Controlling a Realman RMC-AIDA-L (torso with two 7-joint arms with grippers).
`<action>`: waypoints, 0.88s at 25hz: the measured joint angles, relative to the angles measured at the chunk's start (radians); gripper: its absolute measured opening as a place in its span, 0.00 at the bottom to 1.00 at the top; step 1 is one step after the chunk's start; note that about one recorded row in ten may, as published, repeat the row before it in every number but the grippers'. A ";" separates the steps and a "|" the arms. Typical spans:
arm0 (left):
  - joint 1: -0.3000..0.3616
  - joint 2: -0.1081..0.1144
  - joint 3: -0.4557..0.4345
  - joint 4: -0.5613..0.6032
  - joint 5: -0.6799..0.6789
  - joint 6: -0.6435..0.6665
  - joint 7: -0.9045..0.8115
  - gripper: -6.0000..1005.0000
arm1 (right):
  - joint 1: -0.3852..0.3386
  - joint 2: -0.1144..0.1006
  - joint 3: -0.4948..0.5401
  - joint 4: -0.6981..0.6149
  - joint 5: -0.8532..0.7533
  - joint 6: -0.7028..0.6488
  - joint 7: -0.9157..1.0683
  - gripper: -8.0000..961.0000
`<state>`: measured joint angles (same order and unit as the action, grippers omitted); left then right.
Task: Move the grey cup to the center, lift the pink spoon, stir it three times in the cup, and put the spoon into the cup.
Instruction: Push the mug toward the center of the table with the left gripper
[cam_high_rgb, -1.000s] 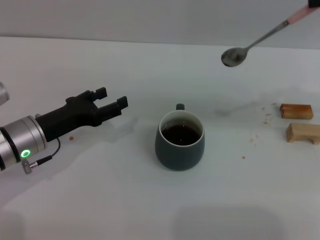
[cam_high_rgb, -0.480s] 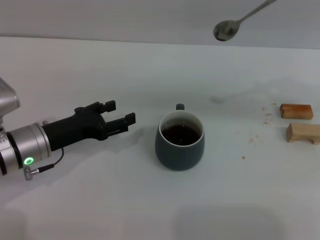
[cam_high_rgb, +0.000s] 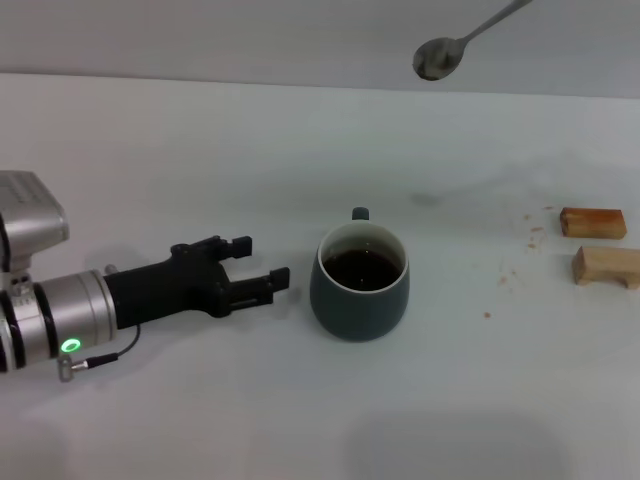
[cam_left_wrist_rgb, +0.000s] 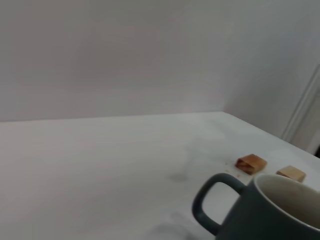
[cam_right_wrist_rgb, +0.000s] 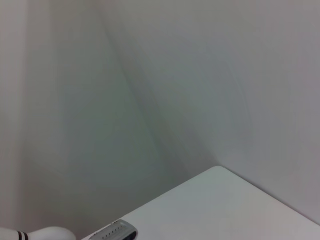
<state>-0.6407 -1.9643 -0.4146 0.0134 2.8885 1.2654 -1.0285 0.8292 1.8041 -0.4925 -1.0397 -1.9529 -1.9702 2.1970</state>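
one grey cup (cam_high_rgb: 360, 283), one pink spoon (cam_high_rgb: 450, 44), two wooden blocks (cam_high_rgb: 593, 222)

We see a white table (cam_high_rgb: 200, 150) whose far edge meets a plain pale grey wall (cam_high_rgb: 200, 35), under soft, even light without hard shadows.

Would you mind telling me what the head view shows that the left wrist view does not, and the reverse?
Only the head view shows the left gripper, open beside the grey cup, the dark liquid inside, and the pink spoon raised high. Only the left wrist view shows the cup's handle close up. Both show the cup, the two wooden blocks and the white table.
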 joint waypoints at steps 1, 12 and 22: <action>-0.002 -0.004 0.002 0.000 0.000 0.001 0.002 0.82 | -0.001 0.001 -0.001 0.001 0.001 0.000 -0.002 0.11; -0.052 -0.042 0.062 0.017 0.000 0.002 -0.002 0.82 | -0.010 0.010 0.001 0.001 0.005 0.000 -0.007 0.11; -0.074 -0.058 0.081 0.022 0.000 0.014 -0.004 0.82 | -0.021 0.014 0.000 0.001 0.005 0.007 -0.018 0.11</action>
<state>-0.7145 -2.0224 -0.3337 0.0353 2.8888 1.2793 -1.0326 0.8078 1.8183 -0.4922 -1.0385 -1.9480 -1.9633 2.1790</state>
